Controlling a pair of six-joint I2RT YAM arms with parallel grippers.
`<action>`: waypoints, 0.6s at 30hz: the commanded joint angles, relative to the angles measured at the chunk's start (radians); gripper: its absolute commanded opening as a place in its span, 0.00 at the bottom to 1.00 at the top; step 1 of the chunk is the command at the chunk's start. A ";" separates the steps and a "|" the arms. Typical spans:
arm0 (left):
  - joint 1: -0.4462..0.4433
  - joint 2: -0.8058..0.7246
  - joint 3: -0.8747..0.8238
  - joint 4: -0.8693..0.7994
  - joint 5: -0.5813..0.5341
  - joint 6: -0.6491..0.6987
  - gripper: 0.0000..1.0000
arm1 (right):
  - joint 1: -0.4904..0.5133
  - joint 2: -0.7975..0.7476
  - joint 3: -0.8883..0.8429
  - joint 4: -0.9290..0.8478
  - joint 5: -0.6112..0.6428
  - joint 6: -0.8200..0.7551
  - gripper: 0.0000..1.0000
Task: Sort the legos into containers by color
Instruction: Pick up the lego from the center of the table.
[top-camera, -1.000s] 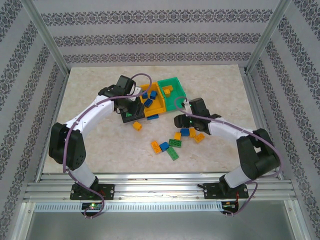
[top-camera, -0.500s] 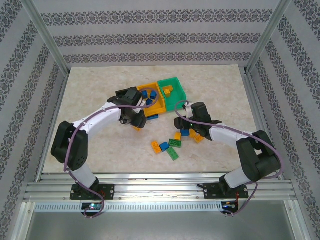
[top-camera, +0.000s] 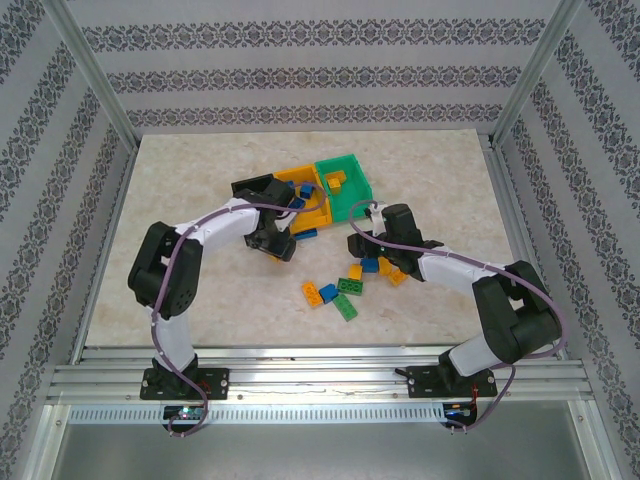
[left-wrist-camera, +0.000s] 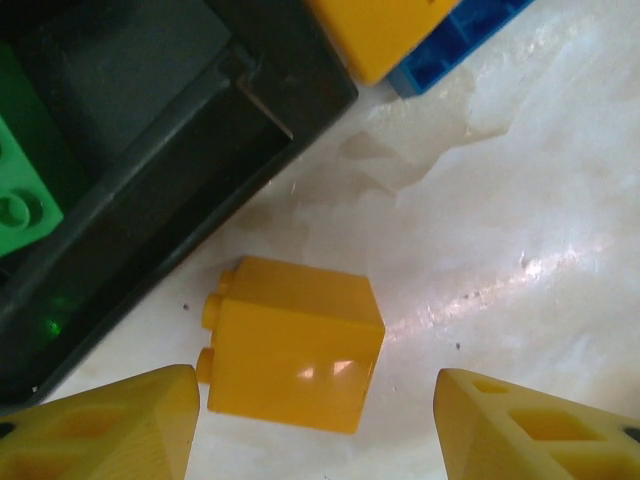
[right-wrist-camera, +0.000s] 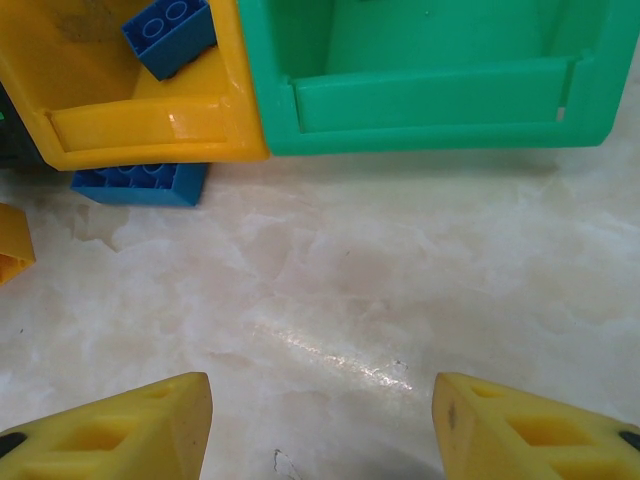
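Left gripper (left-wrist-camera: 318, 450) is hanging low over the table (left-wrist-camera: 520, 200) with its jaws spread wide, gripping nothing. An orange-yellow brick (left-wrist-camera: 295, 345) is lying on its side on the table between the two yellow fingers (left-wrist-camera: 110, 430), nearer the one at the left of the wrist picture and, as far as can be seen, touching neither. Its studs are pointing towards the black bin (left-wrist-camera: 190, 150), which is standing just beside it, and a green brick (left-wrist-camera: 22, 190) is resting inside that bin. A blue brick (left-wrist-camera: 460, 40) is lying on the table against the front of the orange-yellow bin (right-wrist-camera: 150, 130).

Right gripper (right-wrist-camera: 320, 430) is likewise standing open and empty, hovering over bare table in front of the seam where the orange-yellow bin is joining the green bin (right-wrist-camera: 430, 100). Another blue brick (right-wrist-camera: 170, 35) is sitting inside the orange-yellow bin, and in the top view a yellow brick (top-camera: 337, 180) is lying in the green bin. Several loose bricks (top-camera: 340, 290) in orange, blue and green are lying clustered on the table near the right gripper, towards the arm bases
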 joint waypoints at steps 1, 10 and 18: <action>0.000 0.026 0.017 -0.050 -0.019 0.030 0.63 | 0.013 -0.004 0.001 0.023 0.001 0.013 0.60; -0.001 0.070 0.036 -0.050 0.003 0.049 0.55 | 0.020 0.003 0.006 0.019 -0.003 0.013 0.60; 0.000 0.076 0.042 -0.049 0.026 0.051 0.49 | 0.023 0.009 0.010 0.017 0.003 0.009 0.60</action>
